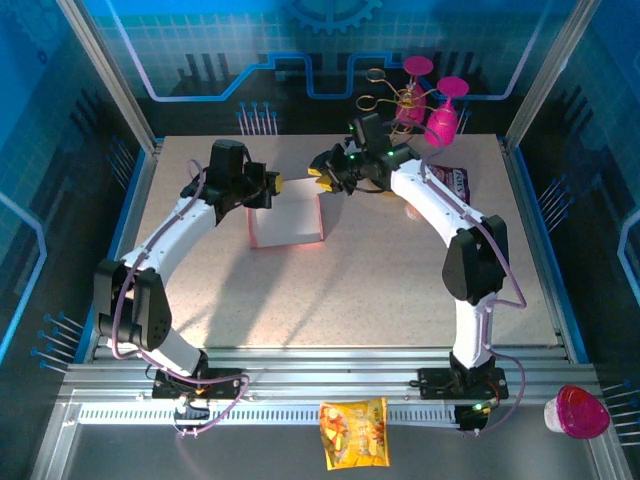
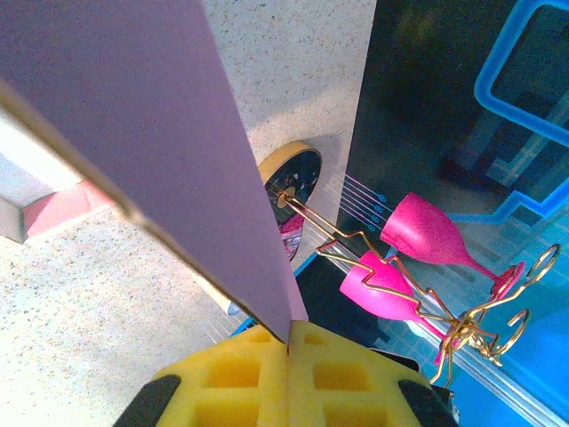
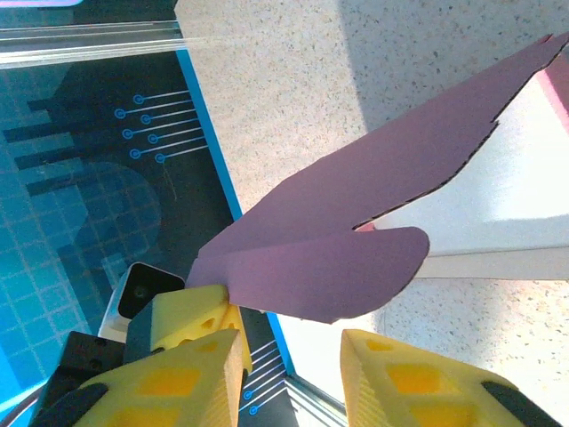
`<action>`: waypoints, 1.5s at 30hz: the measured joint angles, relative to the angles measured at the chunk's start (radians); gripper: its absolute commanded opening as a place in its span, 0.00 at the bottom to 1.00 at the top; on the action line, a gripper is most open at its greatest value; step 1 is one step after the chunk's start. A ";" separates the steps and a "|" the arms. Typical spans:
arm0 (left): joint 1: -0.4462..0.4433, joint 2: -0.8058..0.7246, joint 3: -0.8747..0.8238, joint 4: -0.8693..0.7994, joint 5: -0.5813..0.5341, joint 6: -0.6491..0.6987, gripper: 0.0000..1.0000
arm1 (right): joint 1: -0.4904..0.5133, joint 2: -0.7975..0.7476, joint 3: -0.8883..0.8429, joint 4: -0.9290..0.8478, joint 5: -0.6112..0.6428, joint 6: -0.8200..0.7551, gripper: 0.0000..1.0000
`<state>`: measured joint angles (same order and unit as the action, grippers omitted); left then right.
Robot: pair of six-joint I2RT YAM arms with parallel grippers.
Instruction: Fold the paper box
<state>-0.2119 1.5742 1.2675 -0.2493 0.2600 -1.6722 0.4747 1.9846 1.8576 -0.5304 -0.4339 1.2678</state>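
One paper box (image 1: pixel 290 218) is counted, with one flap pinched flat between the pads of the left gripper (image 2: pixel 289 340). Another flap lies at the tips of the right gripper (image 3: pixel 293 347), whose fingers are narrowly parted. Print on one snack bag (image 1: pixel 353 432) cannot be read. Two goblets (image 1: pixel 443 120) are seen beyond the right fingers.

Speckled beige table (image 1: pixel 400 290) in a blue enclosure.
Circuit-patterned panels (image 1: pixel 200 50) rise beyond the right gripper (image 1: pixel 320 180), framed by metal posts (image 1: pixel 108 70); bright light falls on the tabletop.

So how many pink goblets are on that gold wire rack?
2. One goblet sits left on the wire rack at the table's far edge, the other goblet just right; none seems hidden.
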 measured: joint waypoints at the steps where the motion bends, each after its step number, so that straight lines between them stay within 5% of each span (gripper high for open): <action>1: 0.000 0.000 0.000 0.000 0.000 0.000 0.00 | -0.001 -0.003 -0.008 0.000 0.000 0.000 0.35; 20: 0.000 0.000 0.000 -0.001 0.011 0.000 0.00 | -0.051 0.050 0.121 -0.041 0.013 -0.053 0.36; 45: 0.001 0.000 0.000 -0.002 0.011 0.001 0.00 | -0.034 0.052 0.039 -0.028 0.003 -0.037 0.35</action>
<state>-0.2111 1.5742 1.2675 -0.2512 0.2707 -1.6711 0.4404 2.0369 1.8965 -0.5583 -0.4313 1.2304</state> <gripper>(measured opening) 0.059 0.357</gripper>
